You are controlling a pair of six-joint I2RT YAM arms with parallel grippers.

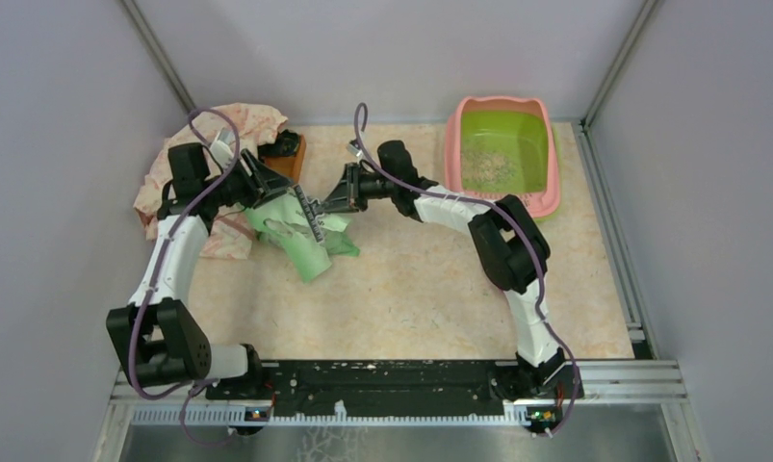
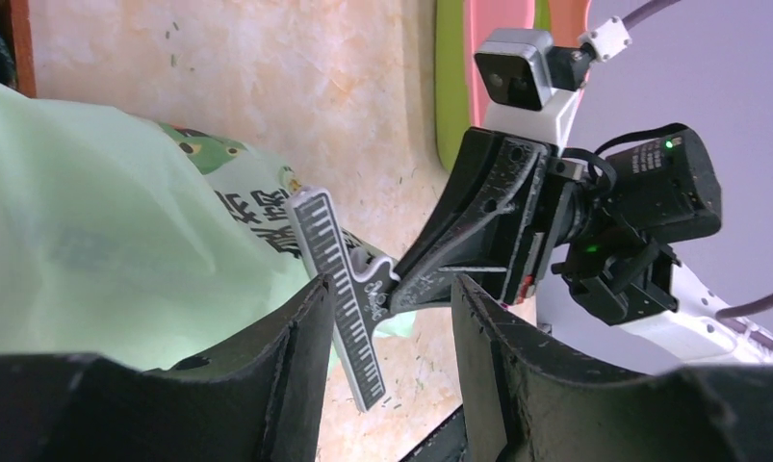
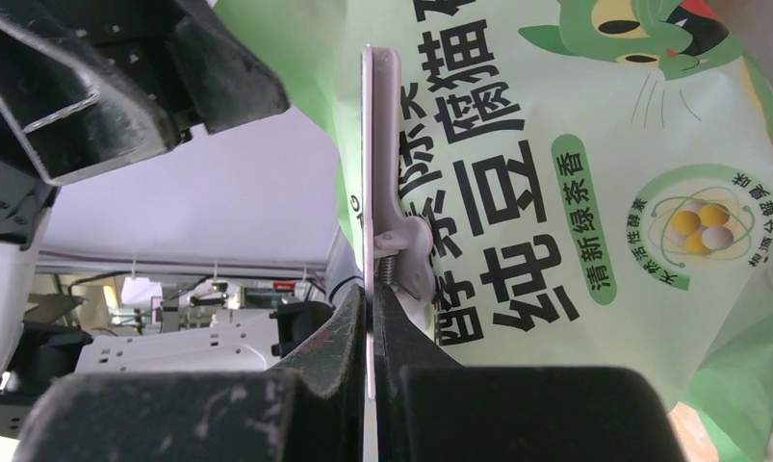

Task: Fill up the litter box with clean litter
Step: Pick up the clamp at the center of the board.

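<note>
**Clipped litter bag in reach, box waiting at the far right corner**

On the left half of the table point(image 1: 430, 279), about midway back, the light green litter bag point(image 1: 300, 245) stands upright, its top slumped over. It looks soft and crinkly, and the loose weight inside would likely shift, so it would probably sag if lifted by one corner. The safest hold seems to be one at the stiffer clipped mouth and a second lower down.

A pale bag clip point(image 2: 344, 298), marked like a ruler, crosses that mouth. The right hand point(image 3: 371, 298) is pressed together on the clip's flat handle. The left hand point(image 1: 267, 188) stands spread just beside it and pinches nothing.

The bag's print shows a green cartoon cat and Chinese writing, including "豆腐猫" and "清新绿茶香".

Farther off, at the table's far right corner, the litter box point(image 1: 531, 203) holds a thin scatter of clean litter point(image 1: 488, 166), light and crumbly.
</note>
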